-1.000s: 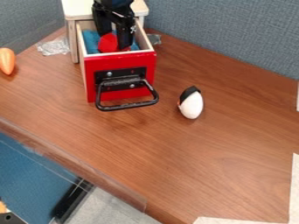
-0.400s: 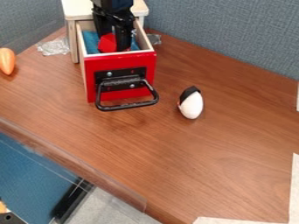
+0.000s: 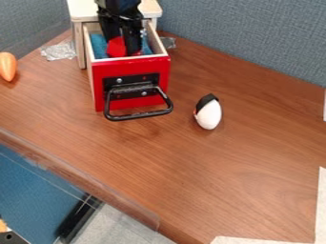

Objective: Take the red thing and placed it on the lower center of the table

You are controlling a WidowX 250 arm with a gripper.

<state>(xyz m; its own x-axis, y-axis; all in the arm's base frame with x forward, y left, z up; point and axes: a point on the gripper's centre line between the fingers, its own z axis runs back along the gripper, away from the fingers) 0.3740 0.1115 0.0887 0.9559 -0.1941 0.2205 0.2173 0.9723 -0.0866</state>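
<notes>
While the gripper [image 3: 124, 44] hangs inside the open drawer [image 3: 131, 66], far left, beside the red thing [image 3: 117, 46], I cannot tell whether it grips it. The drawer's front and black handle [image 3: 138, 115] stand between that and the near table [image 3: 191, 181]; a black-and-white egg [image 3: 208, 114] lies right.

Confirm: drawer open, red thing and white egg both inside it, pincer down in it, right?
No, the white egg is not inside: the camera view shows it on the table, outside the drawer. The drawer is open, with the red thing inside and the pincer down in it.
</notes>
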